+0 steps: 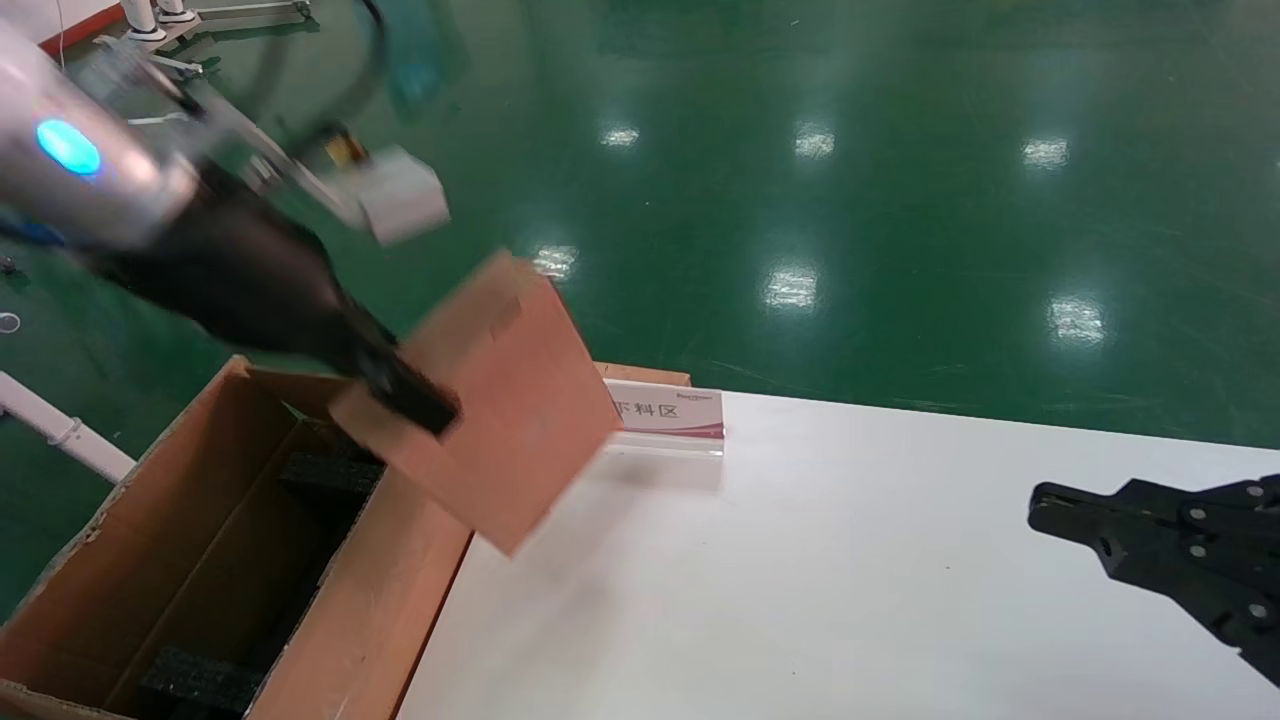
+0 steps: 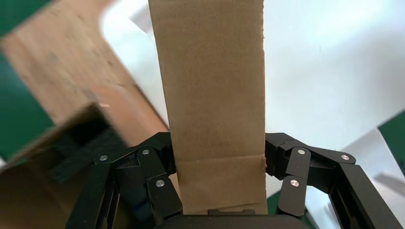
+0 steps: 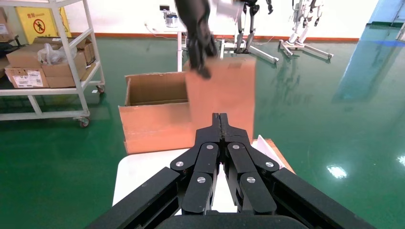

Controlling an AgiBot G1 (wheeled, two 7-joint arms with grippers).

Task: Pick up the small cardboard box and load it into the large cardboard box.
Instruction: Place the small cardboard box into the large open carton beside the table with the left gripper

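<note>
My left gripper [image 1: 415, 395] is shut on the small cardboard box [image 1: 500, 400], a reddish-brown closed carton held tilted in the air over the table's left edge, just right of the large cardboard box [image 1: 150, 520]. In the left wrist view the small box [image 2: 215, 95] fills the gap between the fingers [image 2: 160, 164]. The large box stands open beside the table, with black foam blocks [image 1: 330, 470] inside. It also shows in the right wrist view [image 3: 153, 119], with the small box [image 3: 222, 95] in front of it. My right gripper [image 3: 219, 117] is shut and empty over the table at the right [image 1: 1040, 500].
The white table [image 1: 850, 580] carries a small acrylic sign holder [image 1: 665, 415] near its back left edge. Green floor surrounds it. A shelf trolley with cartons [image 3: 43, 62] stands far off.
</note>
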